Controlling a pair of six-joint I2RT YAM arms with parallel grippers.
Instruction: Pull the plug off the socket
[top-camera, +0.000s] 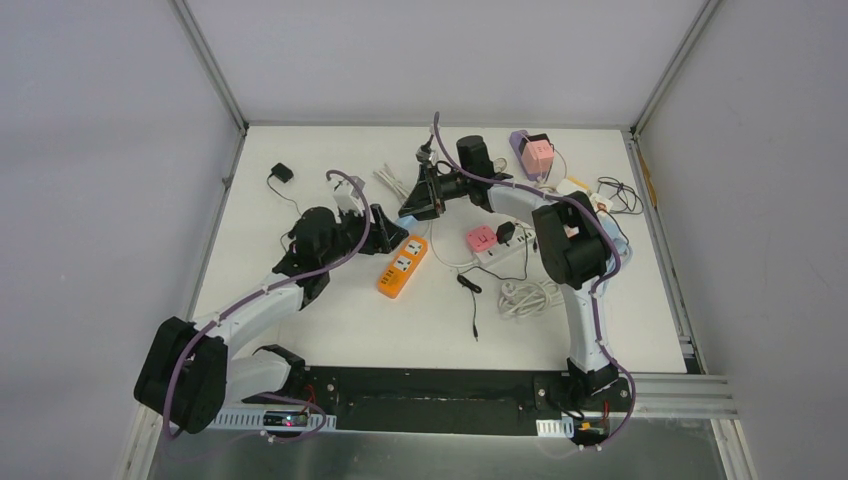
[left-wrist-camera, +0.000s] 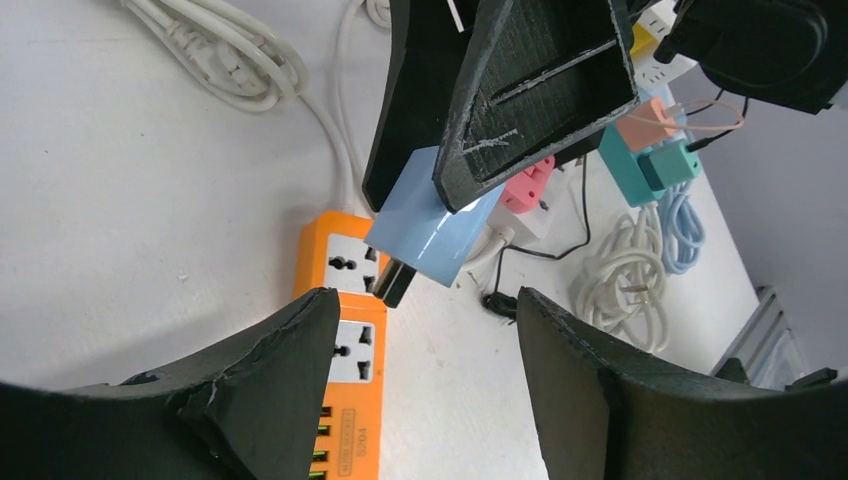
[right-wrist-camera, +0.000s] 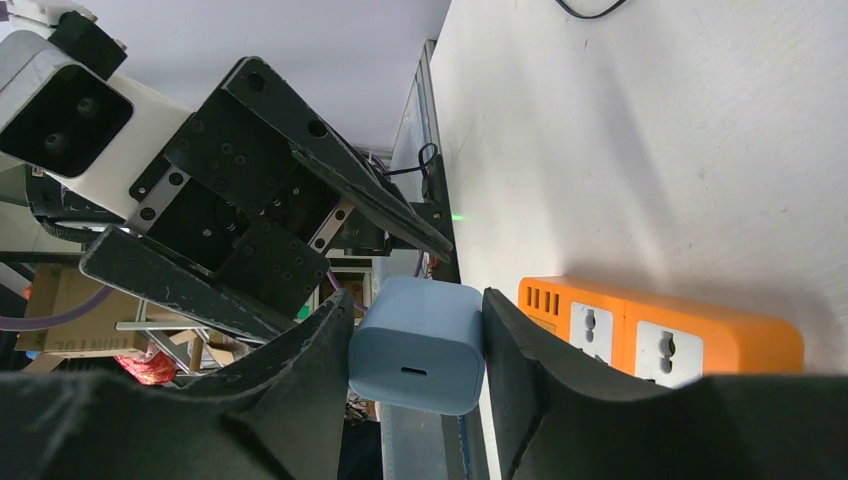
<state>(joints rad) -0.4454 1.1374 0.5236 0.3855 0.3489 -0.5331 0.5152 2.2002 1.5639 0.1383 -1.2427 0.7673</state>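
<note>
My right gripper (right-wrist-camera: 415, 312) is shut on a light blue charger plug (right-wrist-camera: 420, 345), one finger on each side of it. In the left wrist view the plug (left-wrist-camera: 432, 220) hangs tilted well above the orange power strip (left-wrist-camera: 345, 370), its dark prong end clear of the sockets. The strip lies mid-table (top-camera: 402, 267). My left gripper (left-wrist-camera: 420, 305) is open, its left finger over the strip's near part; it does not touch. In the top view both grippers, the left (top-camera: 385, 230) and the right (top-camera: 413, 207), meet over the strip's far end.
A pink adapter (top-camera: 482, 238) on a white strip and a coiled white cable (top-camera: 525, 297) lie to the right. A black cable (top-camera: 470, 300) trails in front of them. More chargers and a pink cube (top-camera: 537, 155) sit at the back right, and a black adapter (top-camera: 283, 172) at the back left.
</note>
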